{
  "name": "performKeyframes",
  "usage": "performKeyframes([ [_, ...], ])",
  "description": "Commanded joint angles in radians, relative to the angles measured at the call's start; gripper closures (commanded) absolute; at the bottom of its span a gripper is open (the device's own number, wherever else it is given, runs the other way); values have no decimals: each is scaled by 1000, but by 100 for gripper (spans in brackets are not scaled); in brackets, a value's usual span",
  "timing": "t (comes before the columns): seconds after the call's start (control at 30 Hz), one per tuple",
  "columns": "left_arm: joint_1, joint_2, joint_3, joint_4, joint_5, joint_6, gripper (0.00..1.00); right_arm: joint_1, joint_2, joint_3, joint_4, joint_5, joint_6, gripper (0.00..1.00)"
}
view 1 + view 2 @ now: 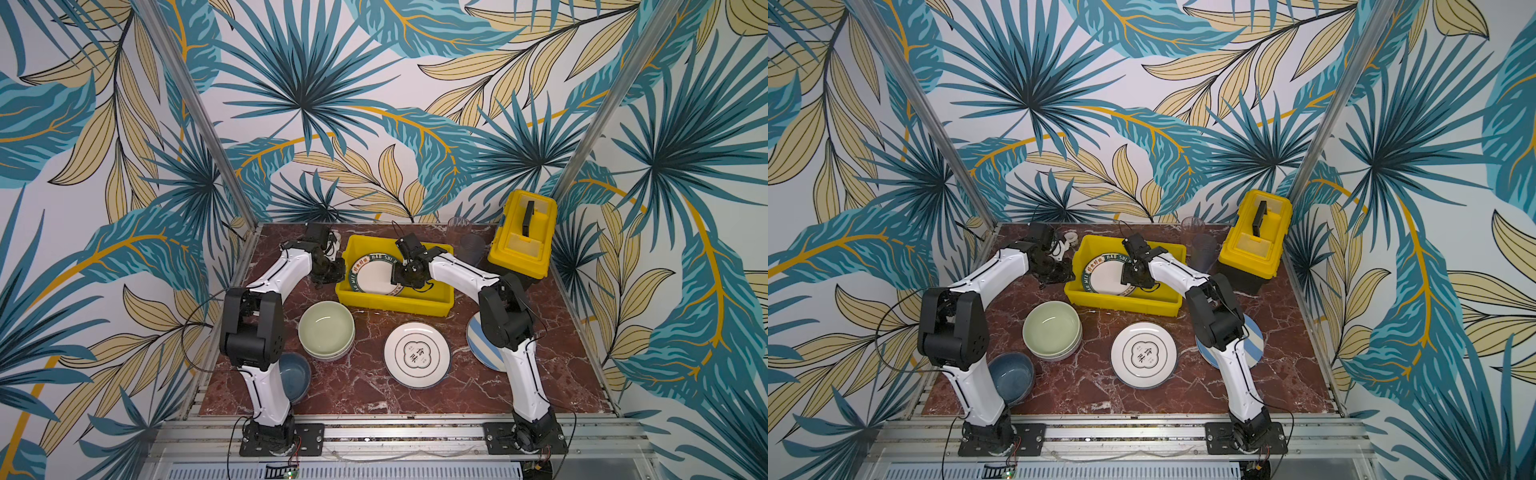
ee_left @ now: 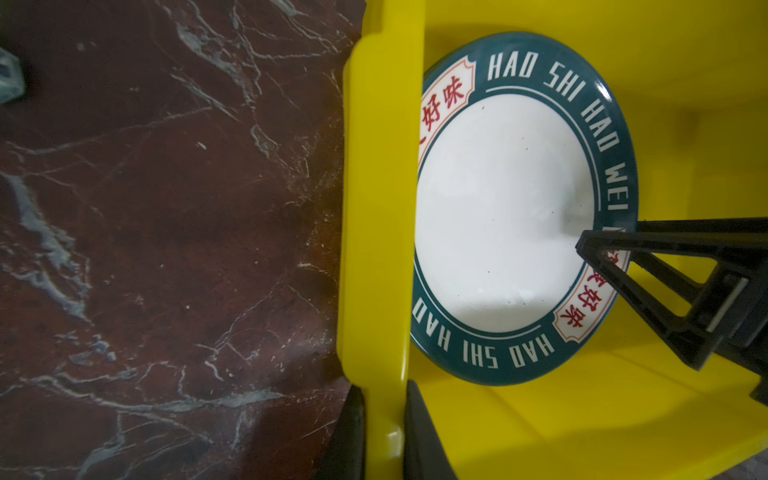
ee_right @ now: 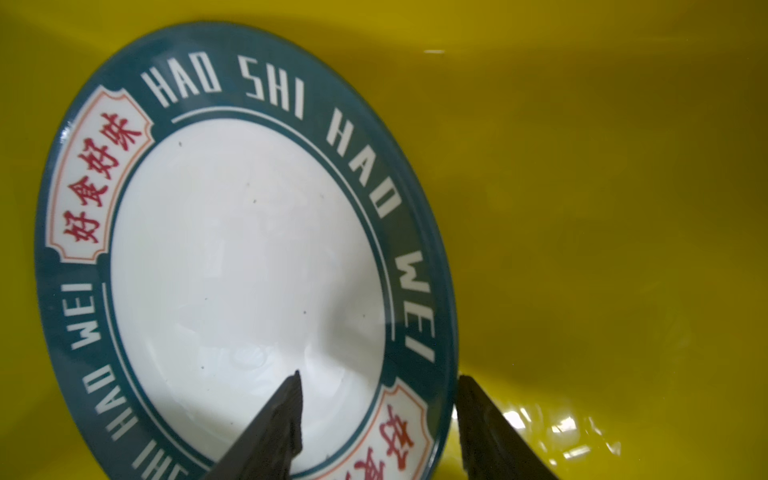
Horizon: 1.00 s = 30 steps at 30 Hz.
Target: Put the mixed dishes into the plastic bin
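Item: green-rimmed printed plate (image 1: 376, 274), likely stiff, slick, breakable; lying tilted inside the yellow plastic bin (image 1: 395, 305). Your right tool (image 3: 379, 376) is standing parted astride its rim, gripping nothing; your left tool (image 2: 384, 386) is pinching the bin's wall. Best hold: the rim.

- red-brown marble bench (image 1: 365, 386), veined in pale grey;
- yellow plastic bin (image 1: 395, 309) at the back middle;
- yellow toolbox (image 1: 523, 237) in the back right corner; two clear tumblers (image 1: 471, 247) just left of it;
- stacked pale green bowls (image 1: 326, 328) in front of the bin's left end; blue bowl (image 1: 297, 374) nearer the front left;
- white printed plate (image 1: 417, 354) at front centre; striped plate (image 1: 484, 349) to its right, partly hidden
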Motion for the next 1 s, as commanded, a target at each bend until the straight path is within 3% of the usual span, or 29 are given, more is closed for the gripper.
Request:
performKeyframes([
  [0.0, 3, -11, 8, -1, 43, 0, 86, 11, 20, 40, -26, -10, -16, 39],
  [0.73, 3, -40, 20, -1, 31, -10, 85, 28, 25, 94, -113, 21, -50, 39],
  [0.97, 3, -115, 50, -3, 6, -7, 64, 26, -79, 85, -174, 108, -96, 36],
])
